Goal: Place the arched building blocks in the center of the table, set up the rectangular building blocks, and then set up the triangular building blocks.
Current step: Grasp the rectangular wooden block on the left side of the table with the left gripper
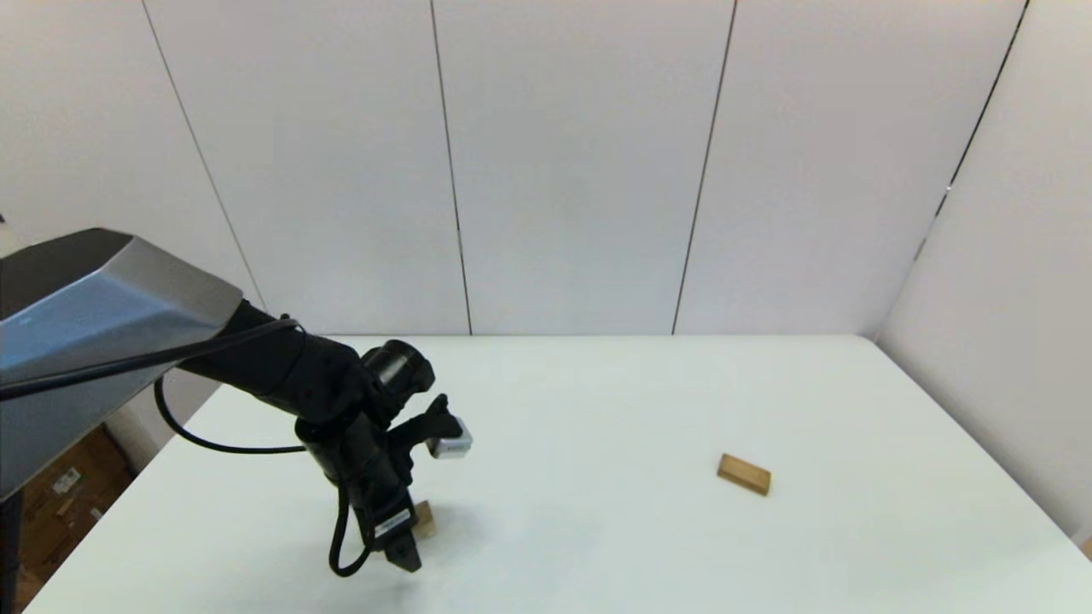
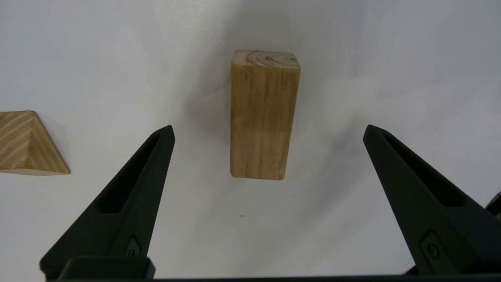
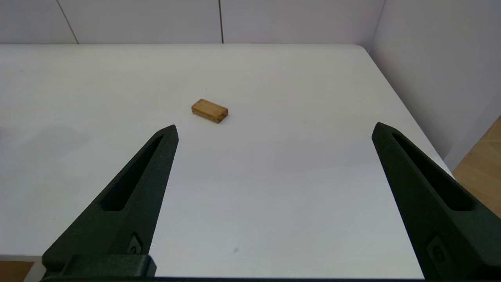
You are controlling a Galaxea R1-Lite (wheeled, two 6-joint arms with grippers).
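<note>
My left gripper (image 2: 269, 128) hangs open above the table near its front left, fingers pointing down (image 1: 405, 554). Between its spread fingers, in the left wrist view, lies the chunky light-wood arched block (image 2: 264, 115), untouched; its cut-out does not show. The triangular block (image 2: 27, 145) lies apart, beyond one finger. A bit of tan wood (image 1: 424, 518) peeks out behind that gripper in the head view; I cannot tell which block it is. The rectangular block (image 1: 744, 474) lies flat on the right half of the table (image 3: 209, 111). My right gripper (image 3: 274, 127) is open, empty and well short of it.
The white table (image 1: 597, 409) backs onto a white panelled wall, with another wall close along its right edge. Cardboard boxes (image 1: 68, 495) stand on the floor past the left edge. The left arm's cable (image 1: 341, 546) loops down beside the gripper.
</note>
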